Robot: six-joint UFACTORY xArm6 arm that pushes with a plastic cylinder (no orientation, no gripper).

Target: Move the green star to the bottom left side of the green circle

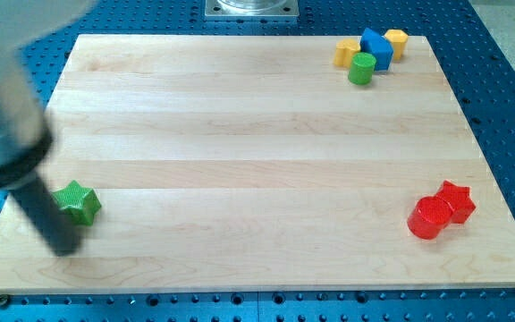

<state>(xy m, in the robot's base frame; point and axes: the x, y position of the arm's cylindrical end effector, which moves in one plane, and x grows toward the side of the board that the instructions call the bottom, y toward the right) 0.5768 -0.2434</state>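
The green star [78, 201] lies near the view's left edge of the wooden board [257, 161], low down. The green circle [361, 68], a short cylinder, stands near the view's top right, touching a blue block [376, 47]. My tip [64, 246] rests on the board just below and slightly left of the green star; the dark rod rises past the star's left side and looks to touch it. The green star and green circle are far apart across the board.
A yellow block [346, 52] and a yellow hexagon-like block [396, 42] sit by the blue block at the top right. A red cylinder [429, 217] and a red star [455, 201] touch each other at the bottom right. The arm's blurred grey body fills the view's upper left.
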